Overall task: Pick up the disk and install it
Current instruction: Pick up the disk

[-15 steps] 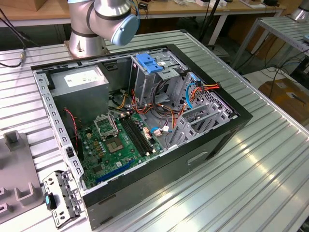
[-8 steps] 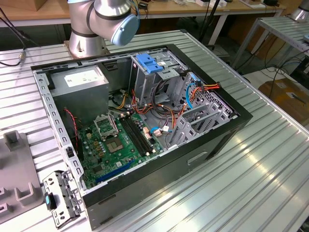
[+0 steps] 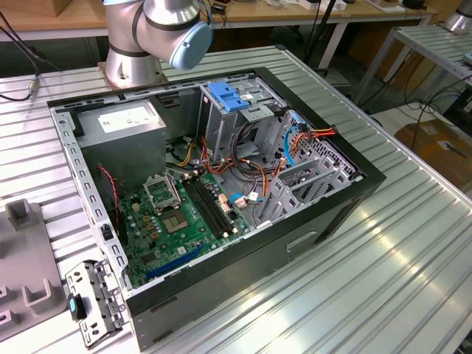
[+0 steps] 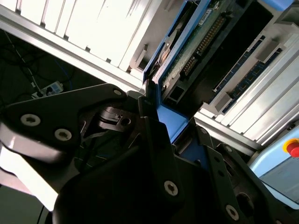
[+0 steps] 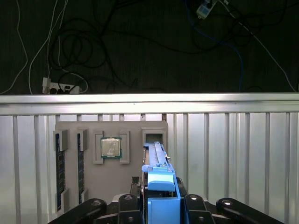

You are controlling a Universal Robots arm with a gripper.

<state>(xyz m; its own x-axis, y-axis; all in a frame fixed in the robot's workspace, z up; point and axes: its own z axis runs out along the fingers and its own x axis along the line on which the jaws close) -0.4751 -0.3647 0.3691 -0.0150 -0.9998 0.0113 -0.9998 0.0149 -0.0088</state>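
Disk (image 4: 187, 51): flat rectangular drive fitted in a blue plastic carrier. It stands on edge. In the second wrist view the green circuit-board face is exposed, framed by the blue rail. In the first wrist view it (image 5: 161, 184) presents edge-on, with the gripper (image 5: 160, 200) jaws closed against both flat sides. The far end hangs in the air above the grey holder on the desk.

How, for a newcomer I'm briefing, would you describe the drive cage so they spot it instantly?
Start at the open computer case on the ribbed metal table. Inside, to the exterior view's right of the grey power supply, stands the tall grey drive cage. Only it carries a bright blue plastic handle on top.
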